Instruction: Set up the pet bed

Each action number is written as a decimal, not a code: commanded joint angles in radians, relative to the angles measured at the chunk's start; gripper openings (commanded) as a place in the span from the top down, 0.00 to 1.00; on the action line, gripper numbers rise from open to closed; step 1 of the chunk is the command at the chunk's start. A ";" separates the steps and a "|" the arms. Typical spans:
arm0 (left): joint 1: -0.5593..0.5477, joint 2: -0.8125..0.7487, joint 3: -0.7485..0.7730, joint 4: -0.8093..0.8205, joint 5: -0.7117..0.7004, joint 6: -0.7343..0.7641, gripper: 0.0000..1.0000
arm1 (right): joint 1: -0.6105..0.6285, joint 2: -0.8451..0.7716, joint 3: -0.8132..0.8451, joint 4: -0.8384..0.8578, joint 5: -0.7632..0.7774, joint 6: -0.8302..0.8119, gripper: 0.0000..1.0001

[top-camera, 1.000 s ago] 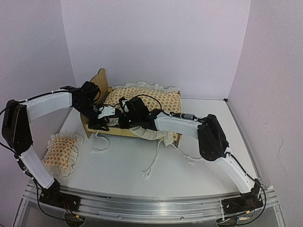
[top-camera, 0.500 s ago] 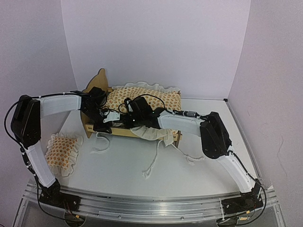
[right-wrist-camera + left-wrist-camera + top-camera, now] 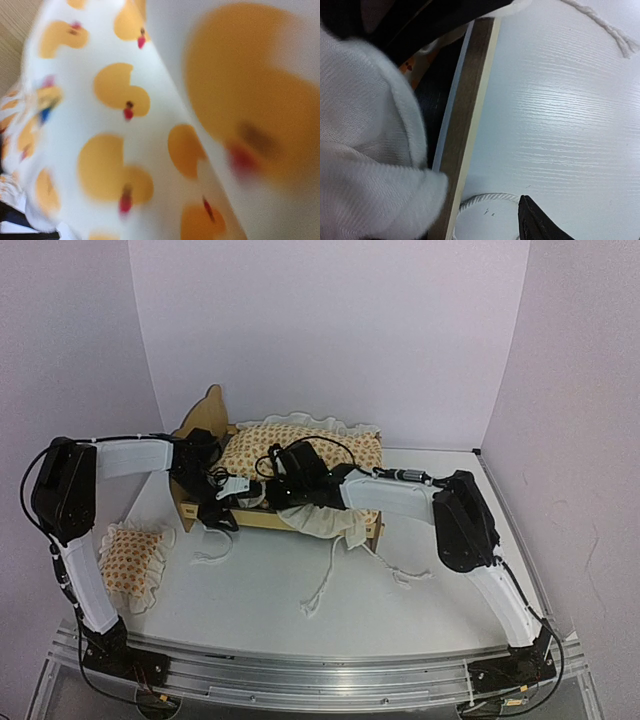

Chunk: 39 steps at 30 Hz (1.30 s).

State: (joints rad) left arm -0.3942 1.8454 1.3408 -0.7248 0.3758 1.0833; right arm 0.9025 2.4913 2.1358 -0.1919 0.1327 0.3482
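Surface: white table (image 3: 260, 590) with a faint wood grain, closed in by pale lilac walls (image 3: 330, 330) at back and both sides. A metal track (image 3: 300, 675) runs along the near edge under the arm bases.

Pet bed (image 3: 250, 519) sits at the back of the table, left of centre. Its long axis runs left to right, roughly along the back wall. The scalloped headboard (image 3: 205, 410) stands upright at the left end.

A duck-print cushion (image 3: 310, 445) lies in the frame, its pale ruffle spilling over the near side rail and its ties (image 3: 325, 585) trailing on the table. A small pillow (image 3: 130, 555) lies well apart, near left.

Left gripper (image 3: 220, 512) is at the bed's near left corner, just outside the side rail (image 3: 465, 125). Only one dark fingertip (image 3: 535, 225) shows over the table, beside a loop of cord (image 3: 485, 199); the jaws are part open.

Right gripper (image 3: 262, 498) is over the bed's near rail, against the cushion. Its wrist view shows only blurred duck fabric; jaw state cannot be told
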 commanded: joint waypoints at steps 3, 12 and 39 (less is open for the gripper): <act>0.063 -0.147 0.159 -0.171 0.253 -0.031 0.39 | 0.013 -0.148 -0.014 0.023 -0.048 -0.003 0.75; 0.069 -0.162 0.073 -0.129 0.013 0.071 0.43 | 0.008 -0.132 -0.026 0.024 -0.058 0.017 0.74; 0.014 0.101 0.052 -0.192 -0.061 0.036 0.93 | 0.008 -0.122 0.008 0.024 -0.093 -0.009 0.75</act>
State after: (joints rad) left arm -0.3727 1.8921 1.3892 -0.7739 0.2563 1.2176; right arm 0.9142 2.3859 2.1090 -0.1816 0.0749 0.3591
